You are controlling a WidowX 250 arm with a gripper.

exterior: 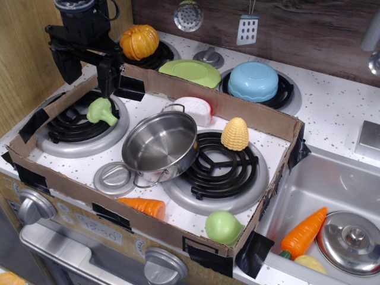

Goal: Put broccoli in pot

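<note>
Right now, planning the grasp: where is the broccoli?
The broccoli lies on the front-left burner, left of the pot, just below the open gripper.

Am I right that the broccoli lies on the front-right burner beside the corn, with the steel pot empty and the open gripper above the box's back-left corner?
Not quite. In the observation.image view the broccoli lies on the front-left burner, just below the gripper, not beside the corn. The rest holds: the pot is empty and the gripper is open.
</note>
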